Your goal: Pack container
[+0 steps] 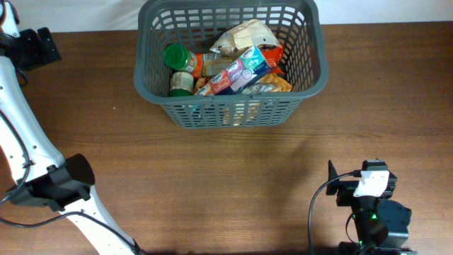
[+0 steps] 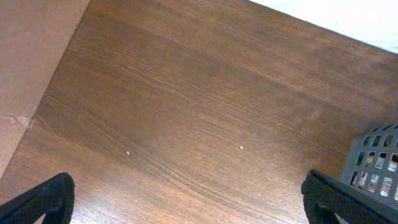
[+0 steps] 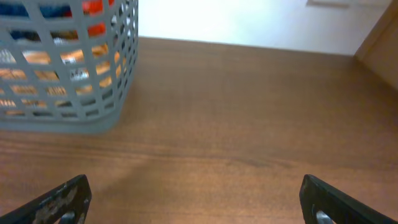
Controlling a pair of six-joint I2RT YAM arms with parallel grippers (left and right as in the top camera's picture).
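Note:
The container is a large dark grey slotted basket at the back middle of the wooden table. It holds green-lidded jars, a blue and pink packet, a tan bag and an orange packet. My left gripper is at the far left back, open and empty; the basket's corner shows at its right. My right gripper is at the front right, open and empty, with the basket ahead to its left.
Bare wooden tabletop lies between the basket and the front edge. A brown board borders the table at the left. A white backdrop runs behind the table's back edge. A black cable hangs beside the right arm.

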